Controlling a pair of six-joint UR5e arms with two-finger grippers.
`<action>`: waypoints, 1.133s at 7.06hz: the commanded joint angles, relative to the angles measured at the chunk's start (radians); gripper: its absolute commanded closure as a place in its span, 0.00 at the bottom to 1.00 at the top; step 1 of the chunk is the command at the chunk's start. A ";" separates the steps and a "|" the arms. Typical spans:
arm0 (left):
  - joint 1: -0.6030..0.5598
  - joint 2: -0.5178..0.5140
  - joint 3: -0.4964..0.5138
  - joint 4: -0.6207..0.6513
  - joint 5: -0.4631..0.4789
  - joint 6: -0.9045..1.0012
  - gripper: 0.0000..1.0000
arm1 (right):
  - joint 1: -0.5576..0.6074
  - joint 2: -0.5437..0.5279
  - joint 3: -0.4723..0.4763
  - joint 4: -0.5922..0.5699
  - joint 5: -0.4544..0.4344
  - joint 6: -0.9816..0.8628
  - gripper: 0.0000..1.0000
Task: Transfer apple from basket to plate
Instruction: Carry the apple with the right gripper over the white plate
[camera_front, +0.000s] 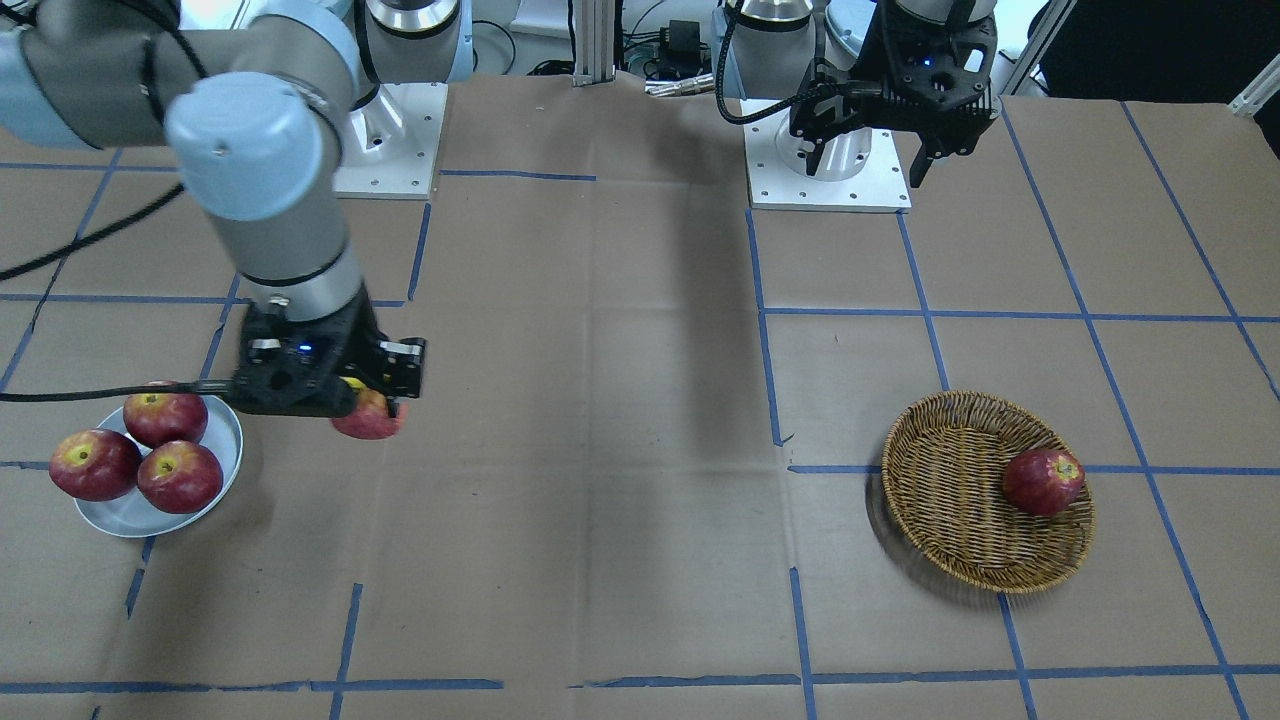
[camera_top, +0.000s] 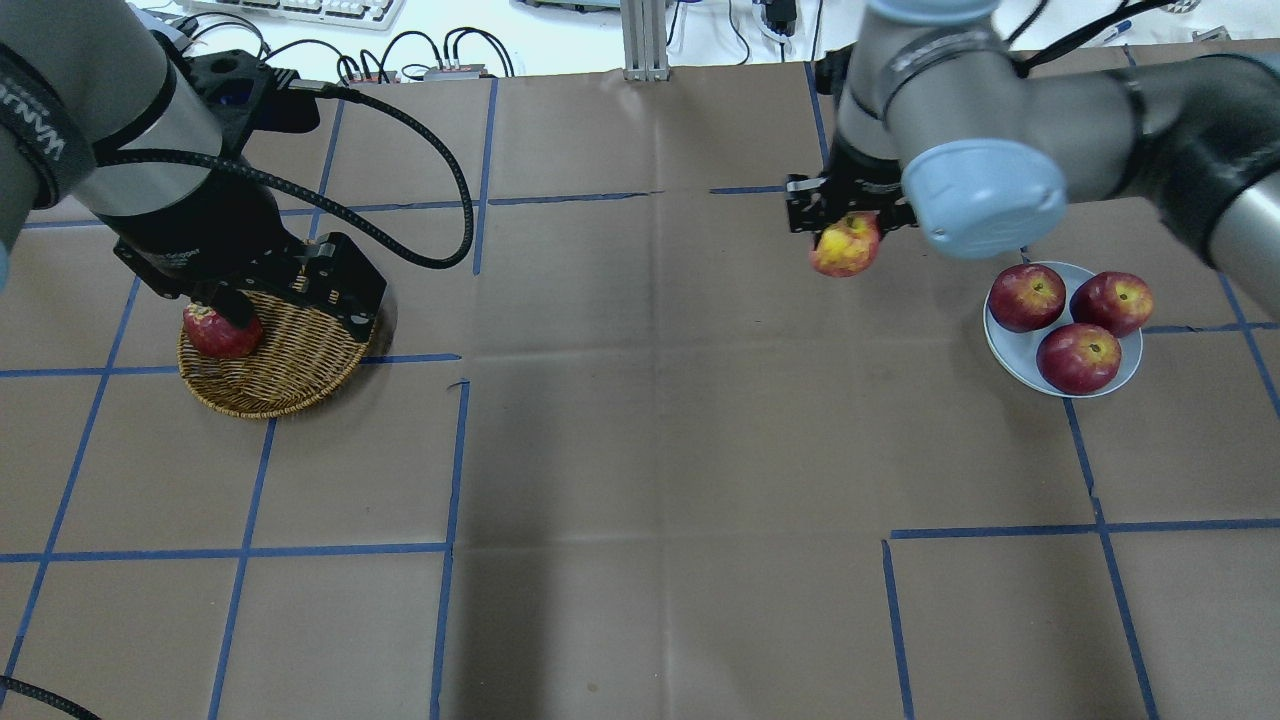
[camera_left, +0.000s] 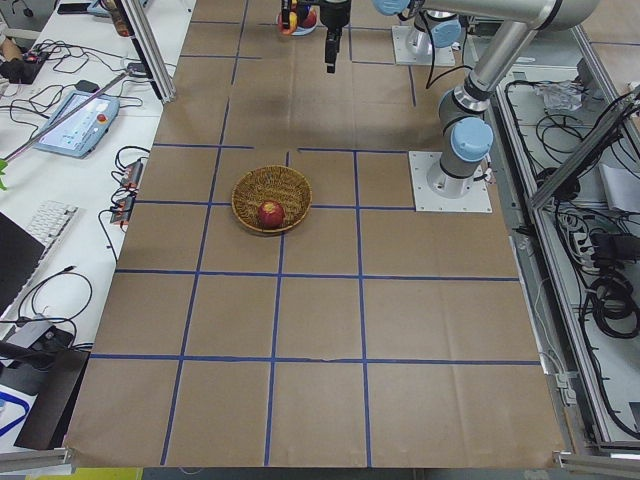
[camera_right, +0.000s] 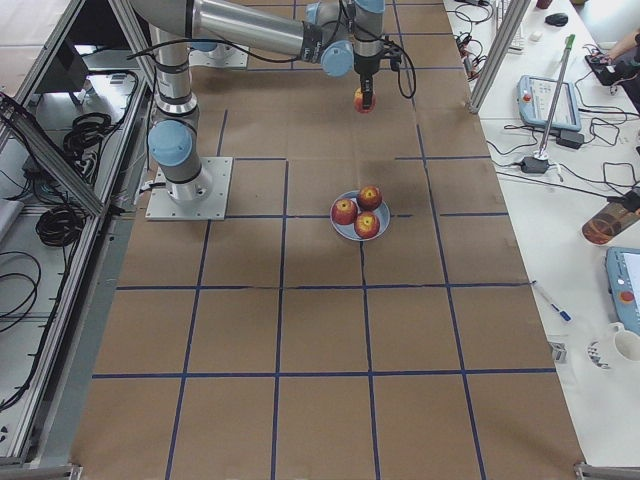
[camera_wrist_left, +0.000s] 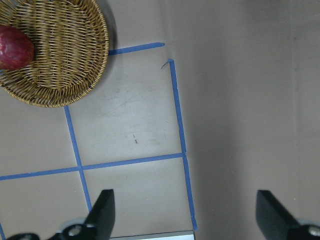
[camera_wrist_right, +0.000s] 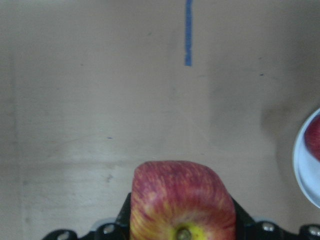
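Observation:
My right gripper (camera_top: 846, 228) is shut on the pale pinkish-red apple (camera_top: 846, 246) with yellow mottling and holds it above the table, a little to the middle side of the plate (camera_top: 1008, 362). The right wrist view shows the apple (camera_wrist_right: 182, 202) between the jaws and the plate's rim (camera_wrist_right: 304, 170) at the right edge. The plate holds three dark red apples (camera_front: 165, 418). My left gripper (camera_wrist_left: 186, 215) is open and empty, raised high near the wicker basket (camera_front: 940, 480). One dark red apple (camera_front: 1043, 481) lies in the basket.
The table is covered in brown paper with a grid of blue tape lines (camera_front: 765, 330). The two arm bases (camera_front: 825, 165) stand at the robot's edge of the table. Cables and a keyboard lie beyond the far edge (camera_top: 300, 10).

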 joint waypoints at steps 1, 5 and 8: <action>0.000 0.000 0.000 0.000 0.000 0.000 0.01 | -0.238 -0.032 0.007 0.038 -0.002 -0.326 0.40; 0.000 -0.002 -0.002 0.000 0.000 -0.002 0.01 | -0.420 0.024 0.100 -0.100 0.003 -0.577 0.40; 0.000 -0.002 -0.002 0.000 0.000 -0.002 0.01 | -0.426 0.077 0.170 -0.223 -0.003 -0.613 0.40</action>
